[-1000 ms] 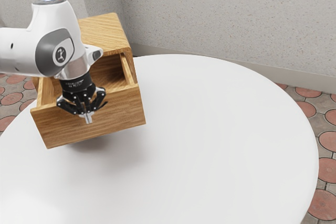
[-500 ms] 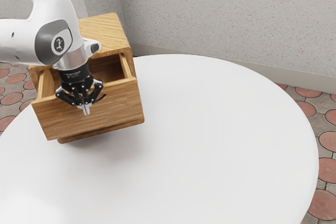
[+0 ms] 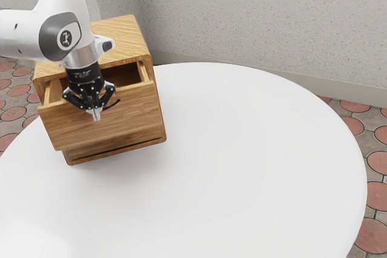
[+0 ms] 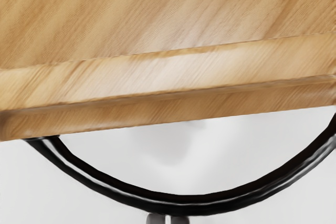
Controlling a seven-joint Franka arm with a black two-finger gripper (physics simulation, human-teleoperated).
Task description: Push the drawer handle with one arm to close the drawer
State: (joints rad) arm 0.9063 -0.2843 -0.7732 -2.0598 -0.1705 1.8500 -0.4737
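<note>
The cabinet (image 3: 124,34) stands on the table (image 3: 254,155), in the exterior view's left half, a handle (image 4: 184,203) on its drawer (image 3: 130,116).

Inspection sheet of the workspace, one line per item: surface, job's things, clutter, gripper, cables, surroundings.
Surface: round white table, smooth.
Job's things: light-brown wooden cabinet on the table; its wooden drawer partly open, front standing out from the cabinet; curved black handle on the drawer front.
Clutter: nothing seen.
Gripper: black two-finger gripper in front of the drawer, fingers together at the handle's outer side; contact not certain.
Cables: nothing seen.
Surroundings: speckled grey wall behind; floor of round reddish tiles set in grey.
</note>
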